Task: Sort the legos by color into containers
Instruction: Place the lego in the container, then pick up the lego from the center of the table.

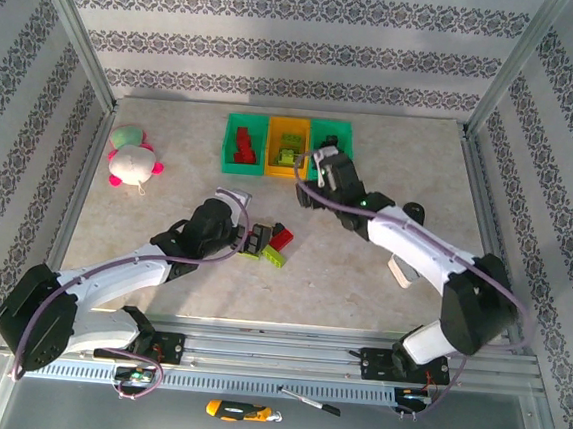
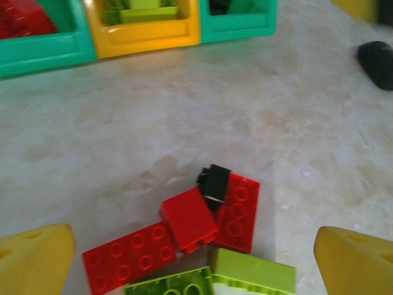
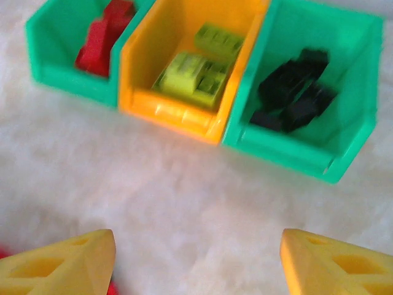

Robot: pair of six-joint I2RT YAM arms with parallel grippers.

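A small pile of legos point(image 1: 272, 244) lies in the middle of the table: a flat red brick point(image 2: 126, 258), a red block point(image 2: 188, 219), another flat red brick point(image 2: 241, 212) with a small black brick point(image 2: 215, 182) on it, and lime bricks point(image 2: 253, 271). My left gripper point(image 1: 248, 239) point(image 2: 193, 246) hangs open just over this pile, holding nothing. The containers stand in a row at the back. The left green one point(image 3: 58, 64) holds red bricks, the orange one point(image 3: 172, 114) lime bricks, the right green one point(image 3: 344, 147) black bricks. My right gripper point(image 1: 309, 181) point(image 3: 196, 249) stands open and empty in front of them.
A pink-white-green plush toy point(image 1: 131, 158) lies at the back left. A dark round object point(image 2: 376, 61) sits on the table right of the pile. A whitish block point(image 1: 399, 272) shows under the right arm. Metal frame posts and patterned walls close in the table.
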